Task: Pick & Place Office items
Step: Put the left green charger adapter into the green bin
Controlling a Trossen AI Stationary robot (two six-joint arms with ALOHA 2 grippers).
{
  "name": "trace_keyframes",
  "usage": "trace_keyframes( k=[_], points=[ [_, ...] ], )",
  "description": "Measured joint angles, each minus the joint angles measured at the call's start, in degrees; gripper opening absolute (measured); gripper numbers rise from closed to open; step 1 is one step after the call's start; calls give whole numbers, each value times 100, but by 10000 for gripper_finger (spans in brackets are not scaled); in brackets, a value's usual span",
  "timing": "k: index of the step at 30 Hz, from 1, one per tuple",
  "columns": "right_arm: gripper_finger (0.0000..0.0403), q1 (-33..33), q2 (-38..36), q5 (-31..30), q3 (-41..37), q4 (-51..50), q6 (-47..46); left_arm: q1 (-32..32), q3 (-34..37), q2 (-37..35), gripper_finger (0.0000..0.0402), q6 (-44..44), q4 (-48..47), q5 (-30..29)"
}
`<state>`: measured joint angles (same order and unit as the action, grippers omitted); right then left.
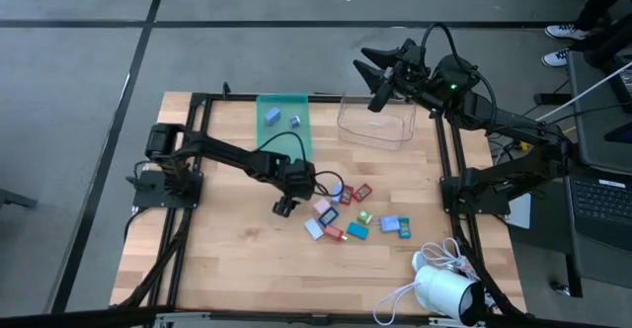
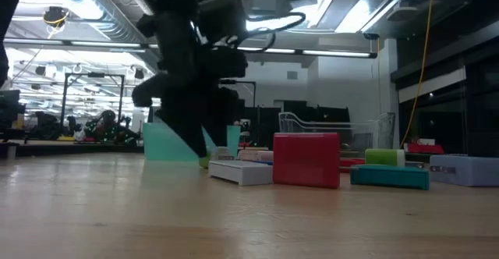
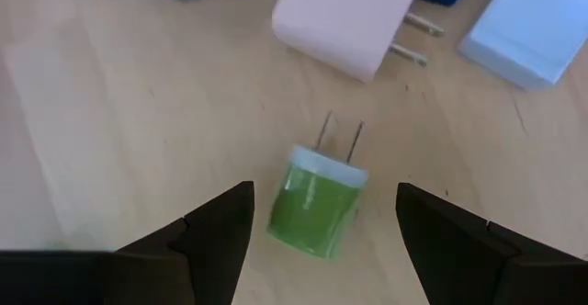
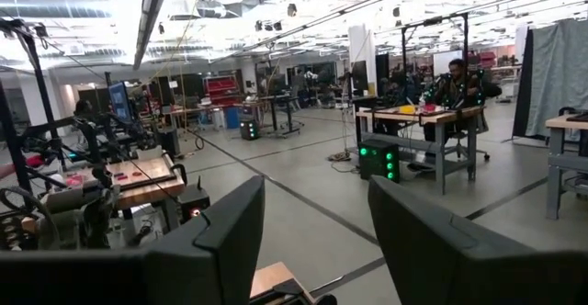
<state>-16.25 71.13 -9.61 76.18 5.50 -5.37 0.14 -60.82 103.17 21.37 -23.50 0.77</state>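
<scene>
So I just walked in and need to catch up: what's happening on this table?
The left gripper is low over the wooden table, fingers open on either side of a small green plug-in charger lying there, not yet gripped. More small coloured office items lie scattered beside it. Two pieces already sit in the teal tray at the back. The right gripper waits raised beyond the clear bin, fingers open and holding nothing.

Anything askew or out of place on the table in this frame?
Nothing damaged or spilled. The office items lie loosely scattered; the green plug lies on its side between the open left tool. The right tool hangs open beyond the table edge.
</scene>
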Motion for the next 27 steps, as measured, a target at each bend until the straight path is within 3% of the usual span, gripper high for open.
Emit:
trace_keyframes(
  k=[9,18,27],
  points=[
    [201,0,0,2,0,-45,2,15,-2,280,243,-162,104,69],
    [201,11,0,17,0,-87,37,39,74,352,125,-762,65,246],
    [201,11,0,0,0,-79,136,399,-196,-266,126,-1747,-159,967]
  ],
)
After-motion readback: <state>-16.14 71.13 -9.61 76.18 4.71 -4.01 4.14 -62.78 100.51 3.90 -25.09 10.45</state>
